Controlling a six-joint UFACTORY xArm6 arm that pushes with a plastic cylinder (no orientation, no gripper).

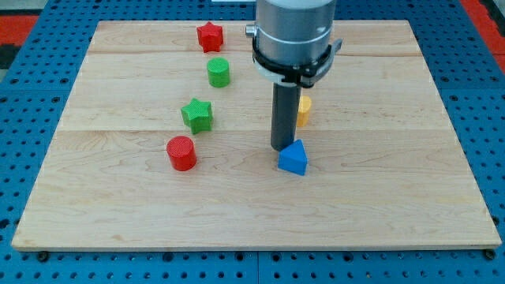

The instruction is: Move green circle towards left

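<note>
One push is needing my tip (280, 147), sitting beside the blue block (293, 158), circling to the green circle's (218, 72) three o'clock; no pincer is showing

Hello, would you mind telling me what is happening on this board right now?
A rod-ended arm is meant to push the green round block toward the view's left. My tip sits right beside the blue pointed block, well to the view's right of and below the green one. A yellow block is partly hidden behind the rod.
</note>
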